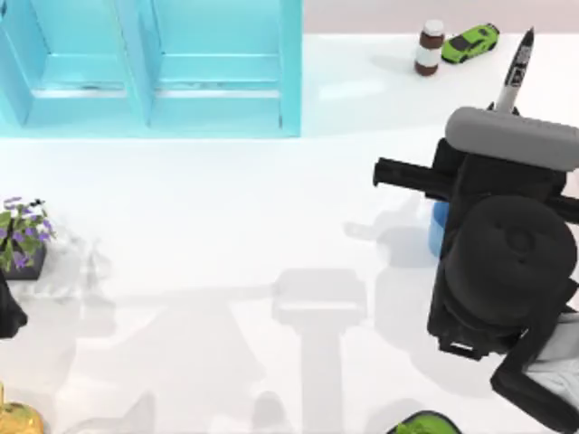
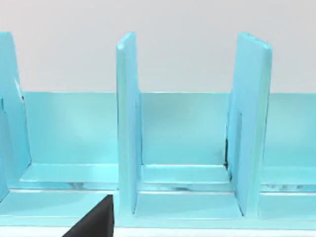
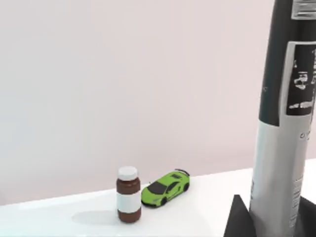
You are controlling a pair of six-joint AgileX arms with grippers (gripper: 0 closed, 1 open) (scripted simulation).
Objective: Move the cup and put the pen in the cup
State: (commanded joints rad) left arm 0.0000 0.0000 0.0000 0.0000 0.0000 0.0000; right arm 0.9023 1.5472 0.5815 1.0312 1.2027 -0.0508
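Pen (image 1: 514, 74) sticks out past my right arm (image 1: 502, 271) at the right side of the table (image 1: 226, 226), its black capped tip slanting toward the back edge. In the right wrist view the pen (image 3: 281, 148) stands just in front of the camera, black at its far end and white-grey with a printed label along the barrel, and the right gripper's dark fingers (image 3: 239, 219) sit on either side of its lower barrel, so I read the right gripper (image 3: 271, 222) as clamped on the pen.

From above, a sliver of the blue cup (image 1: 437, 226) peeks out beside the arm, on the arm's left; the arm covers the rest of it.

Near the back right of the table stand a brown bottle (image 1: 429, 48) with a white cap and, just beside it, a green toy car (image 1: 470, 42). Both also show past the pen in the right wrist view, the bottle (image 3: 128, 195) and the car (image 3: 165, 188) nearly touching.

My left arm (image 1: 7, 312) is parked at the left edge of the table, beside a small pot of purple flowers (image 1: 23, 237). Its wrist camera faces the light blue divided rack (image 2: 187, 158), which from above sits at the back left (image 1: 154, 72). I cannot tell how the left gripper's fingers stand.
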